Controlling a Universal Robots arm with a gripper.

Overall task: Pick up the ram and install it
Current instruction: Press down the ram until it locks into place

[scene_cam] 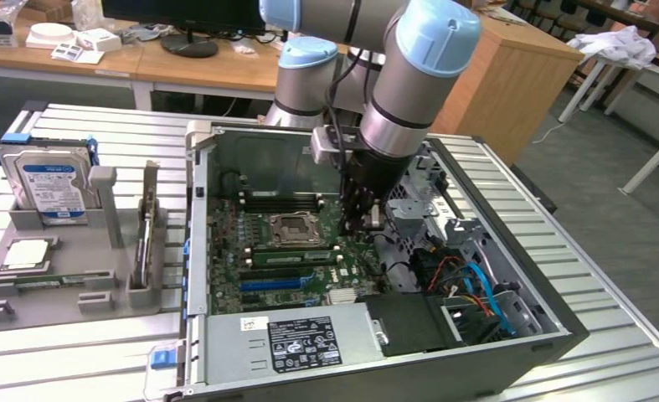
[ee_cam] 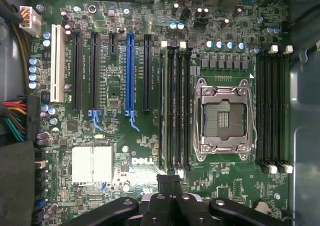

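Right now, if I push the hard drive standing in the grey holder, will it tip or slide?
The hard drive looks metal-cased, so probably stiff and heavy for its size. It stands on edge, tall and thin, so loose it might tip; but the grey holder cradles its lower end, which should steady it against a light push.

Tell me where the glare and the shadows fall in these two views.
Wrist view: glare whitens the silver heatsink and washes over the Dell logo; the corner beside the wire bundle is dark. Exterior view: even room light, bright slatted table, shade inside the computer case under the arm.
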